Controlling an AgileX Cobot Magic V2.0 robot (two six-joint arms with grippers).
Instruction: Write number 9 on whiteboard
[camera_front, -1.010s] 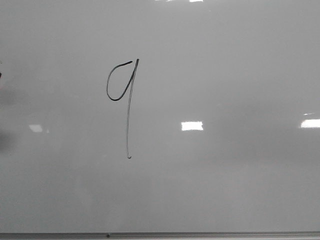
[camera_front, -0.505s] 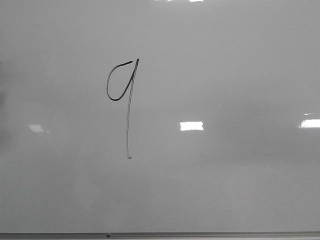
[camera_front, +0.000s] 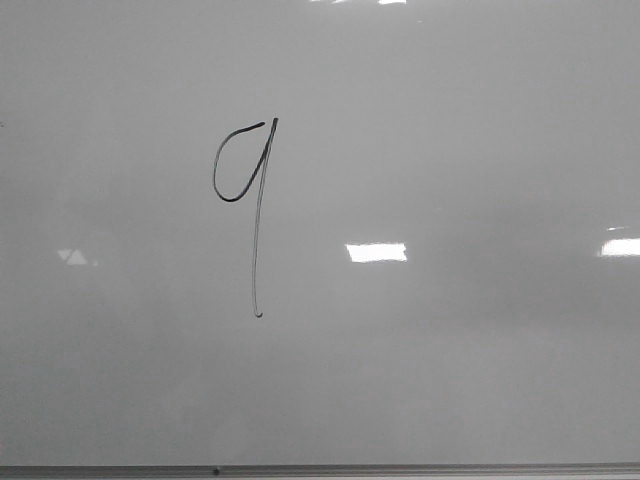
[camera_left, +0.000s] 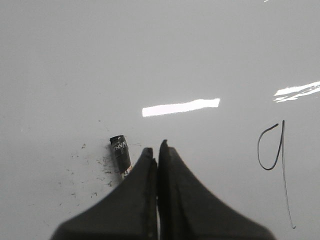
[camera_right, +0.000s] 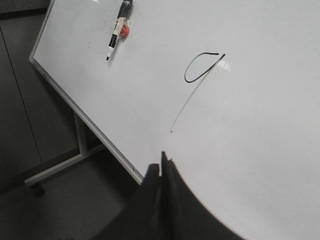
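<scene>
The number 9 (camera_front: 257, 220) is drawn in thin black marker on the whiteboard (camera_front: 450, 380), left of the middle in the front view. It also shows in the left wrist view (camera_left: 285, 170) and in the right wrist view (camera_right: 197, 93). No gripper is in the front view. My left gripper (camera_left: 155, 147) is shut and empty above the board (camera_left: 150, 50), off to one side of the 9. My right gripper (camera_right: 162, 160) is shut and empty, over the board's (camera_right: 260, 125) framed edge.
A black marker (camera_left: 120, 150) lies on the board beside my left fingers, amid small ink specks. In the right wrist view the marker (camera_right: 114, 37) lies by a small red object (camera_right: 125, 31). The board's metal frame (camera_front: 320, 469) and stand leg (camera_right: 55, 167) border dark floor.
The dark shadow at the left edge of the front view has gone. The bright reflection near the middle has widened to the left. The 9 is unchanged.
</scene>
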